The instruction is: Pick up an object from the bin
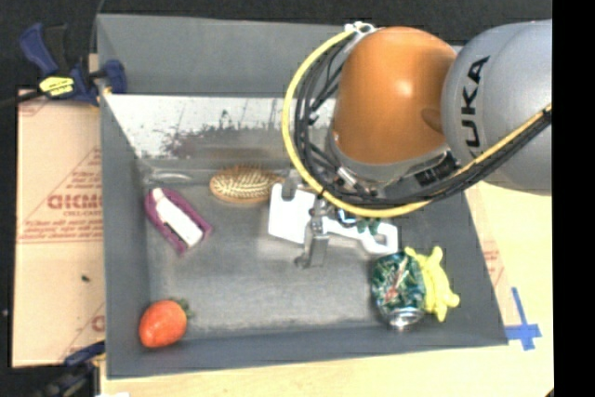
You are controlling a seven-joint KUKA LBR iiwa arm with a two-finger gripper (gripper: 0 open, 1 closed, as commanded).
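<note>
My gripper (310,244) hangs low in the middle of the bin, under the orange cover. The white flat piece there, under the wrist, is part of its mount. A tan oval hairbrush (242,185) lies just left of and behind the gripper. To the right front, a crushed green can (397,285) rests beside a yellow toy (437,282).
A purple and white object (175,218) lies at the left of the bin. A red strawberry-like fruit (162,324) sits in the front left corner. The arm and its cables cover the back right of the bin.
</note>
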